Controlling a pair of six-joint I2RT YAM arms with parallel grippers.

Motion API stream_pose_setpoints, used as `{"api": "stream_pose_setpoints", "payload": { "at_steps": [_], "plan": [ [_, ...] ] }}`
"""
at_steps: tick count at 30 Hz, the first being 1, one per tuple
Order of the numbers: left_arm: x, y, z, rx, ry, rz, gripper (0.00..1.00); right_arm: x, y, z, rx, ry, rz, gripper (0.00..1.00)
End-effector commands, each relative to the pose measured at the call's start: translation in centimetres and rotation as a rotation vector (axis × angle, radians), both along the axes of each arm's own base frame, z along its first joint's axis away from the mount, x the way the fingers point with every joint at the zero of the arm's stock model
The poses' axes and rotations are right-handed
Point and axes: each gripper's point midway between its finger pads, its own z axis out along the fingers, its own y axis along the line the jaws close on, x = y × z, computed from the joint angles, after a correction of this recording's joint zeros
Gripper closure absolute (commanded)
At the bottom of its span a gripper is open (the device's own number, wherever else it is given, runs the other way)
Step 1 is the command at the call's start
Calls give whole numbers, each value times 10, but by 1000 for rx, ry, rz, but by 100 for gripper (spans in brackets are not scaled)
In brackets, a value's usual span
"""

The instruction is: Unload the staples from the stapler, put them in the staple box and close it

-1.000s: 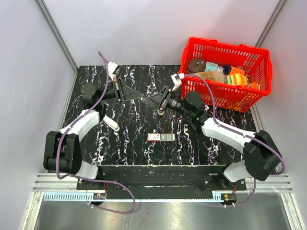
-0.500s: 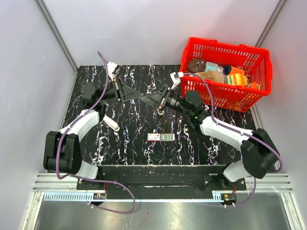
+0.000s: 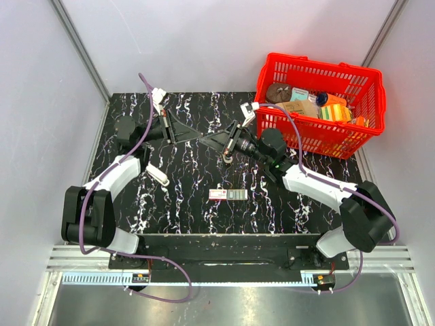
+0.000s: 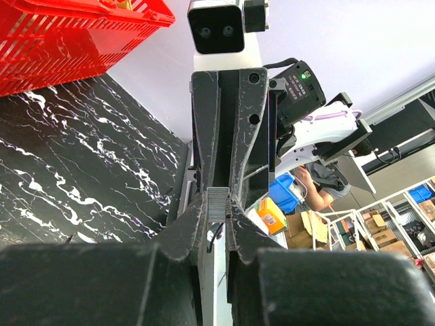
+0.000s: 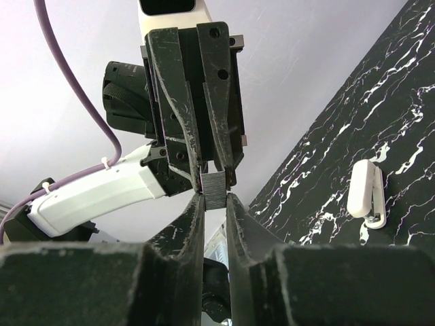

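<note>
- A small flat oblong object, red-and-white at one end and grey-green along the rest, is lying on the black white-veined tabletop, low in the centre of the top view.
- The small white stapler is resting flat on the tabletop left of centre. It is near the left arm's forearm, well apart from both pincers, and nothing is gripping it.
- Just above the centre of that view, the left gripper and the right gripper are meeting tip to tip above the tabletop.
- The left gripper's jaws are pressing together on a short grey strip of staples, which is standing out beyond its fingertips.
- The right gripper's fingers are flanking the other end of the strip of staples, one on each side with hardly any gap. Whether they are actually squeezing it cannot be told.
- A red plastic mesh basket is sitting at the upper right, overhanging the tabletop's far right corner, and is holding assorted small boxes and packets.
</note>
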Motion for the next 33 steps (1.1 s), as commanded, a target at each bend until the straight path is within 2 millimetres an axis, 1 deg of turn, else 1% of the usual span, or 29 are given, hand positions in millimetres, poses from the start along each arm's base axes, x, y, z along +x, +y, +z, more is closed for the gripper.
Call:
{"api": "stream_pose_setpoints", "payload": {
  "at_steps": [1,5,8,9,10,11,13,15,19,20,23,25,27,29,30,32,33],
  "plan": [
    [-2,2,10,12,-90,18,81,-2,-5,37,57,-104,-7,87],
    [10,5,2,62,-68,49,62,-4,-9,25,-13,-95,-27,89],
    [21,11,-2,103,-59,91,54,-5,-16,-2,-113,-56,-49,89],
    [25,14,-7,134,-75,111,52,-6,-19,-10,-141,-45,-57,89],
    [30,17,-16,180,-38,133,50,-8,-22,-19,-174,-30,-64,89],
    [35,20,-20,226,-29,161,41,-9,-25,-30,-214,-13,-73,89],
    [44,28,-28,327,-44,219,35,-13,-34,-47,-282,17,-87,90],
    [54,36,-35,401,-59,255,33,-16,-43,-65,-353,53,-104,89],
    [64,52,-68,574,-48,300,33,-22,-67,-108,-515,164,-168,89],
    [66,58,-77,621,-54,313,33,-26,-75,-126,-576,213,-187,89],
    [68,73,-104,789,-96,347,33,-37,-89,-163,-707,304,-254,89],
    [65,80,-116,859,-107,347,33,-44,-93,-184,-775,356,-297,91],
    [60,83,-121,886,-114,344,32,-53,-91,-197,-835,382,-313,93],
    [53,84,-127,914,-126,338,33,-59,-89,-208,-908,391,-340,96],
    [51,84,-128,926,-139,338,33,-60,-88,-216,-956,398,-351,98],
    [44,82,-130,942,-158,329,33,-61,-86,-220,-1009,398,-384,99],
    [42,81,-131,946,-165,327,33,-63,-87,-226,-1043,407,-388,100]
  ]
}}
